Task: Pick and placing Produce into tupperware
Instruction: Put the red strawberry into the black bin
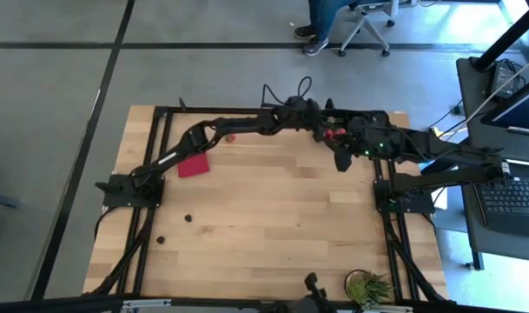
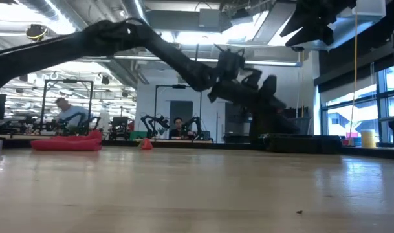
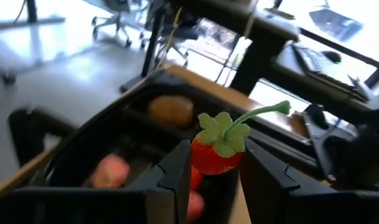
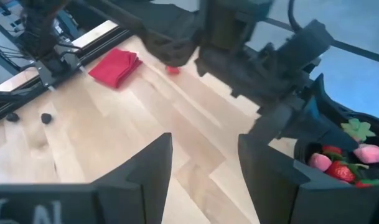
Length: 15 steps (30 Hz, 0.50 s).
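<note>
My left gripper [image 3: 213,177] is shut on a red strawberry [image 3: 213,157] with a green leafy cap and stem. It hangs over the black tupperware [image 3: 77,146] at the table's far right. Inside the tupperware lie a brown lump [image 3: 170,111], a pink piece [image 3: 108,171] and red pieces [image 4: 340,171]. My right gripper [image 4: 205,168] is open with nothing between its fingers. It hovers just on the near side of the tupperware [image 1: 342,159]. One red piece [image 4: 172,70] and two small dark round ones [image 1: 188,218] [image 1: 160,239] lie on the wood. My left gripper pinches the strawberry's red body [image 3: 198,160] between its two fingers [image 3: 173,177], one on each side. The fingers reach in nearly level from the table's left side. The green cap and stem [image 3: 257,113] stick up above the fingertips. The strawberry is clear above the tupperware.
A folded red cloth [image 1: 193,165] lies at the far left of the table, near the left arm. A spiky green plant [image 1: 368,287] stands at the near right corner. The middle of the tabletop [image 1: 273,209] is bare wood. People sit at desks in the room behind.
</note>
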{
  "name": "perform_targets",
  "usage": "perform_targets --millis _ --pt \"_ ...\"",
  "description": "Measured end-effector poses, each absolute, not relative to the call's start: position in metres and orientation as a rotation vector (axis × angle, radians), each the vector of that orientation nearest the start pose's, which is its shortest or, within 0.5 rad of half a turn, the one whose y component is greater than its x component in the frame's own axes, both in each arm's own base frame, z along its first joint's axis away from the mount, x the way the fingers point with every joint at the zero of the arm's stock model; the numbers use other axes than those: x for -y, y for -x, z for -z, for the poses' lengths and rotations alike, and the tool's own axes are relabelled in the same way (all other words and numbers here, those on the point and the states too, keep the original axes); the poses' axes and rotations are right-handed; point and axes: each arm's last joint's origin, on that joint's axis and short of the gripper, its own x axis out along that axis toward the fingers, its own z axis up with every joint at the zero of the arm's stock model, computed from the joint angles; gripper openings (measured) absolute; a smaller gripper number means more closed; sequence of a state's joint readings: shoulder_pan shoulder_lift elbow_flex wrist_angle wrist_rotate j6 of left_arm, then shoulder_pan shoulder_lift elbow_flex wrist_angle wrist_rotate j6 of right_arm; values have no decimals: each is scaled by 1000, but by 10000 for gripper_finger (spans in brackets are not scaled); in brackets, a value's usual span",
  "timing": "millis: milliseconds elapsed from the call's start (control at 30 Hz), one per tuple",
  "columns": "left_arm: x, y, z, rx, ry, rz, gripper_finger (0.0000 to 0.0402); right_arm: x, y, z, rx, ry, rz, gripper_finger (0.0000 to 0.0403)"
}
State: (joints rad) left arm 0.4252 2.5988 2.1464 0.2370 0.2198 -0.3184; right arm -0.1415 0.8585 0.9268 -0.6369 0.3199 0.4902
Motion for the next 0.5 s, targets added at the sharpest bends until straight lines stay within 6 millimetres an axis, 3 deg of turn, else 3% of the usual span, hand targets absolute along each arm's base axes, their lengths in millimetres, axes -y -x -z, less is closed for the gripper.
perform_targets --millis 233,500 --pt "-251 -530 -154 -203 467 -274 128 31 -166 -329 -448 -417 571 186" --pt "-244 -534 -155 -194 462 -259 143 32 -166 -329 -447 -418 572 186"
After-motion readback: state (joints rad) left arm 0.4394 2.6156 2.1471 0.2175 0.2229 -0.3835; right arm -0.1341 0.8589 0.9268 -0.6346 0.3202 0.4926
